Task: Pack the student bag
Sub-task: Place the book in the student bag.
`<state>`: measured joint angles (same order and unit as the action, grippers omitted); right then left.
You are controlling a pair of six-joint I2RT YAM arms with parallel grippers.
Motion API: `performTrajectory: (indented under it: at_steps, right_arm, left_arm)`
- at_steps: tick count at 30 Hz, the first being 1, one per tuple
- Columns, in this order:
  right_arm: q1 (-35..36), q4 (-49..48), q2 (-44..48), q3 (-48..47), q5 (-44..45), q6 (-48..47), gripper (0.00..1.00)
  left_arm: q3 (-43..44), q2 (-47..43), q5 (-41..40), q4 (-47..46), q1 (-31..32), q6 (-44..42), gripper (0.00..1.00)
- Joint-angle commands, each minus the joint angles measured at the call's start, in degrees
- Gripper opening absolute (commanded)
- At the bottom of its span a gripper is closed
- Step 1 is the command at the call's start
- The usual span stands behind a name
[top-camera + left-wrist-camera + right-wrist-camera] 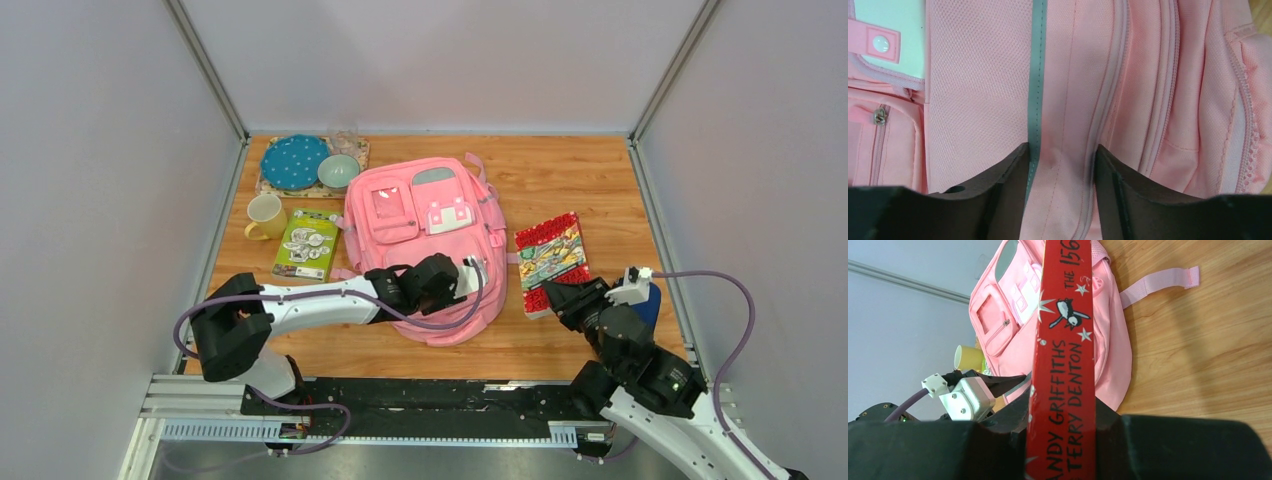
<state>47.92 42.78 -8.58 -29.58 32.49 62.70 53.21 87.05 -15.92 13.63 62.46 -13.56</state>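
This is a robotics lab test cell, not a lived-in room. Plain pale panels [440, 60] set in aluminium posts [205, 65] box in a wood-grain surface [590, 180]. Two robot arms [300, 300] with looping cables [735, 330] are bolted to a metal rail [400, 405] at its near edge. The homely things (a mug [264, 216], a plate [295, 162], a book [550, 250], the student bag [430, 240]) sit like staged props.

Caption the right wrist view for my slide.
Right tool clamps a red book edge-on, pink student bag lying on the table beyond.
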Motion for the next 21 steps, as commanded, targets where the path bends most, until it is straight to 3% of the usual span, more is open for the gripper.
performTrajectory:
  at_steps: [1, 2, 6, 8, 16, 21]
  right_arm:
    - [0.0, -5.2, 2.0, -0.7, 2.1, 0.6, 0.00]
    - [0.1, -5.0, 2.1, -0.7, 2.1, 0.5, 0.00]
    - [0.1, -4.6, 2.1, -0.8, 2.1, 0.8, 0.00]
    - [0.1, -3.9, 2.2, -0.9, 1.9, 0.9, 0.00]
    - [0.1, 2.0, 2.2, -2.5, 2.3, 2.3, 0.00]
    - [0.1, 7.7, 3.9, -4.2, 2.4, 3.7, 0.00]
  left_arm:
    - [2.6, 0.7, -3.8, -2.8, 0.0, -1.2, 0.49]
    - [2.7, 0.8, -3.7, -2.8, 0.0, -1.1, 0.39]
    - [3.4, 1.3, -3.8, -2.2, 0.0, 0.0, 0.19]
    - [3.7, 1.2, -3.8, -2.0, 0.0, 0.4, 0.02]
    - [5.8, -3.0, -3.1, -2.6, -0.1, 3.6, 0.00]
    - [11.6, -5.0, -2.9, 0.4, -0.1, 4.8, 0.00]
